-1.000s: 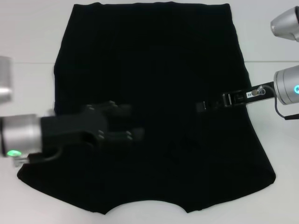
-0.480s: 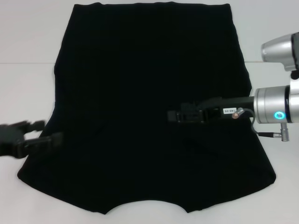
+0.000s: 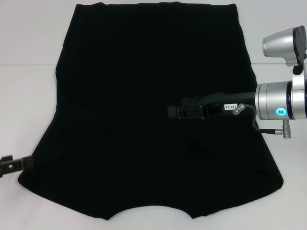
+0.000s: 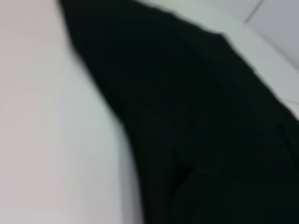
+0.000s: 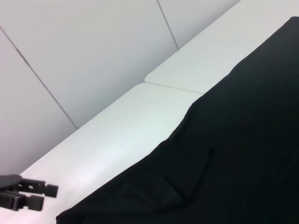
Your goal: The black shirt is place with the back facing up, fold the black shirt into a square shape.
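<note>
Since a second ago the left claw (image 3: 14,164) has pulled off the shirt (image 3: 144,72) to its near left corner, just beside the sleeve edge, while the right claw (image 3: 184,113) has slid in from the shirt's right side to hover over its middle.

That shirt lies spread flat on the white table (image 3: 29,96), plain black side up, no fold made yet, though whether the sleeves are tucked in or spread out I cannot tell. The right claw is spread; it blends into the black cloth. Of the left claw only the tips show, two prongs wide apart, pinching nothing.

Risks, as I judge them: black claw against black cloth makes depth hard to read, so a grab at mid-shirt could pinch one layer only, or bunch the cloth. A lone pull by one claw could drag the whole shirt askew and spoil the square.
</note>
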Tool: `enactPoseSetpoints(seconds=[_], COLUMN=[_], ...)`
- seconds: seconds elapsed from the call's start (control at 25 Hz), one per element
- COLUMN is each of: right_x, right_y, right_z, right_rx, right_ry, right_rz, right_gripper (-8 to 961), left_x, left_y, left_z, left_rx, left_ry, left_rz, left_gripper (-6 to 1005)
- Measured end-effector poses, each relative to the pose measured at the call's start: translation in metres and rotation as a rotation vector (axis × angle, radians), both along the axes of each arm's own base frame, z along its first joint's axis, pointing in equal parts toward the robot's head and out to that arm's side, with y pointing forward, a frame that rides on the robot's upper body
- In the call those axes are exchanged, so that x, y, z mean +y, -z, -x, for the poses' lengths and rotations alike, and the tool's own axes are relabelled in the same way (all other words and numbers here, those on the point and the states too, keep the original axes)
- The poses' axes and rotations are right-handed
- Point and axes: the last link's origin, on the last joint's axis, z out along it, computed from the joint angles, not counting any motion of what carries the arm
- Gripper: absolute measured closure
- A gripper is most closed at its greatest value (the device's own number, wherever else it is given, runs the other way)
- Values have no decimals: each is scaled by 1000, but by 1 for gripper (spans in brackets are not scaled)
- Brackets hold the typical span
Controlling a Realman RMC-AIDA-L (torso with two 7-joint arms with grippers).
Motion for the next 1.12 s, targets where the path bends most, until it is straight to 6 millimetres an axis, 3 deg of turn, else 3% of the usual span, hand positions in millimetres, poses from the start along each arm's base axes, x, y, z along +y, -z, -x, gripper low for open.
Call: enactPoseSetpoints(seconds=[0.08, 0.4, 1.12], right_x=[0, -10, -10], right_y=[0, 1, 0], right_z=[1, 3, 11], right_rx=[-5, -24, -9], right_ry=[-10, -98, -129], right_rz=[6, 63, 71], right_gripper=[239, 238, 234], left_x=[2, 4, 9], left_y=[5, 10, 28], left_z=[6, 10, 1], left_rx=[-22, -56, -11], left_ry=[-94, -167, -123], left_rz=[16, 32, 162], left_gripper=[154, 156, 160])
